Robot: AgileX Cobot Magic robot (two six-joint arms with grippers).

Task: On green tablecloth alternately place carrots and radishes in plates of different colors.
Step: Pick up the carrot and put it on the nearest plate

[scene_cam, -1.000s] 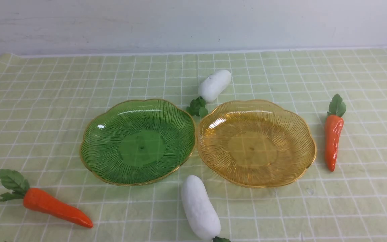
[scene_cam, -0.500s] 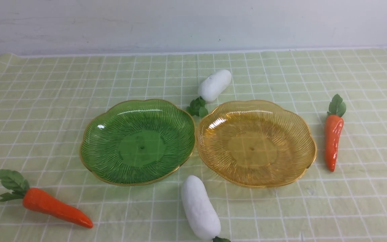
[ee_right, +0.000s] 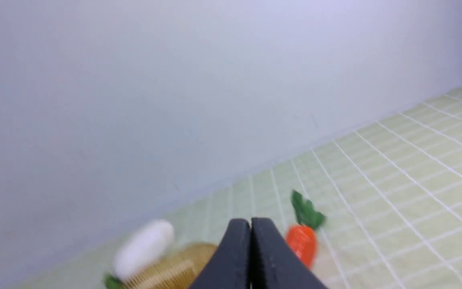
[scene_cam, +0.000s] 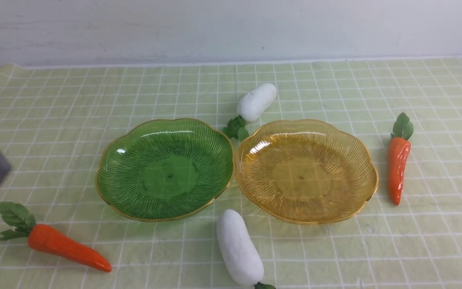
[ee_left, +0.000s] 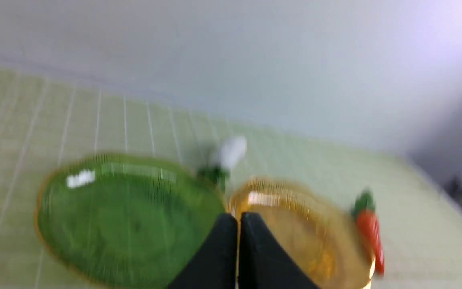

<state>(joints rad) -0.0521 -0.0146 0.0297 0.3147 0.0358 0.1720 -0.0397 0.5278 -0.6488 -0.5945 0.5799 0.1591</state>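
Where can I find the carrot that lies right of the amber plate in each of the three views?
Front view: carrot right of the amber plate, leaves farthest from the robot.
Left wrist view: blurred carrot at the amber plate's rim, on the side away from the green plate.
Right wrist view: carrot, only its leafy end showing.
Shared landmark: the amber plate.

1. Probably a lab test bench: a green tablecloth (scene_cam: 54,104) covers the table up to a bare white wall (scene_cam: 231,28).
2. The food is toys: glossy carrots (scene_cam: 398,168) and matte radishes (scene_cam: 239,249).
3. Empty plastic plates (scene_cam: 134,160) sit staged side by side.
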